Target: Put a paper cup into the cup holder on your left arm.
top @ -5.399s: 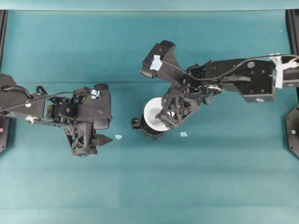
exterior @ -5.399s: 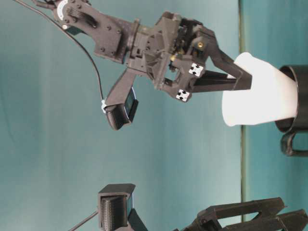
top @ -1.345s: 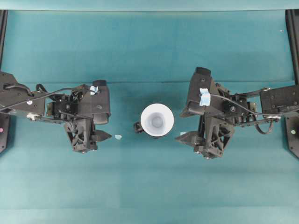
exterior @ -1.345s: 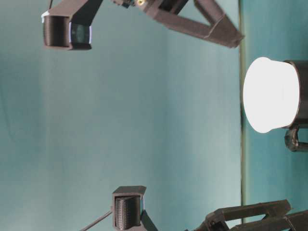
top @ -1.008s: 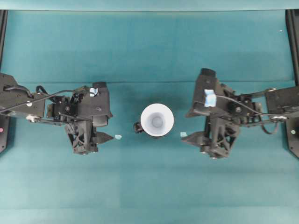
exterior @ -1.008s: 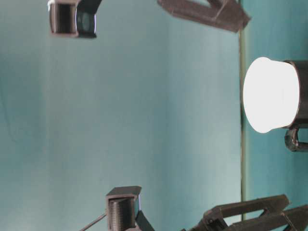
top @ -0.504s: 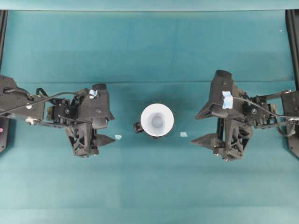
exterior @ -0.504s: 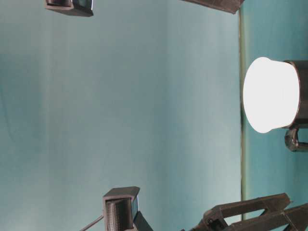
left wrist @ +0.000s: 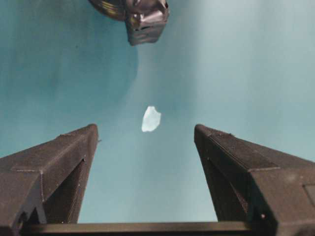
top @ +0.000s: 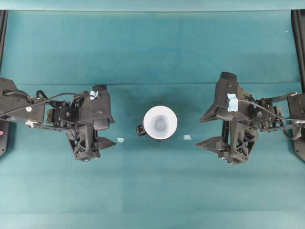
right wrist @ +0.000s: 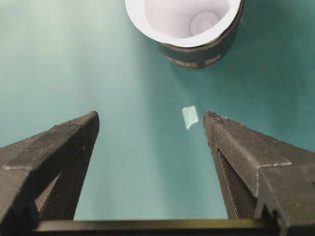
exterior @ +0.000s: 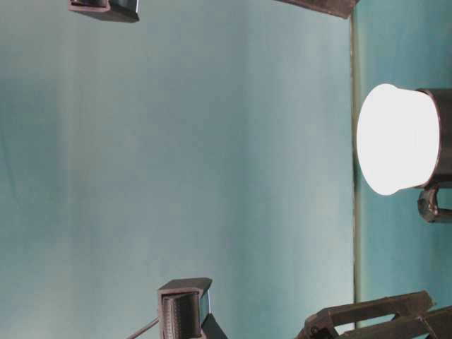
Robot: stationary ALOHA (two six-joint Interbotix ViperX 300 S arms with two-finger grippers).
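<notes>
Green counter [top: 152, 191] lies bare up front, then both wide-open, empty pincers, left [top: 110, 132] and right [top: 206, 130], flank the paper cup [top: 160, 123] sitting inside the cup holder [right wrist: 199, 53], so nothing seems left to do.

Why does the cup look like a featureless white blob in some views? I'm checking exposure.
Table-level view: the cup is blown out to a glowing blank, edges soft, and the picture lies sideways. Overhead: bright but its inner base shows. Right wrist: the rings inside show, with the holder dark beneath.

Paper cup [right wrist: 184, 19] seated in cup holder [right wrist: 204, 51] — right gripper [right wrist: 150, 123] jaws spread, empty — paper scrap [right wrist: 189, 117] between.
</notes>
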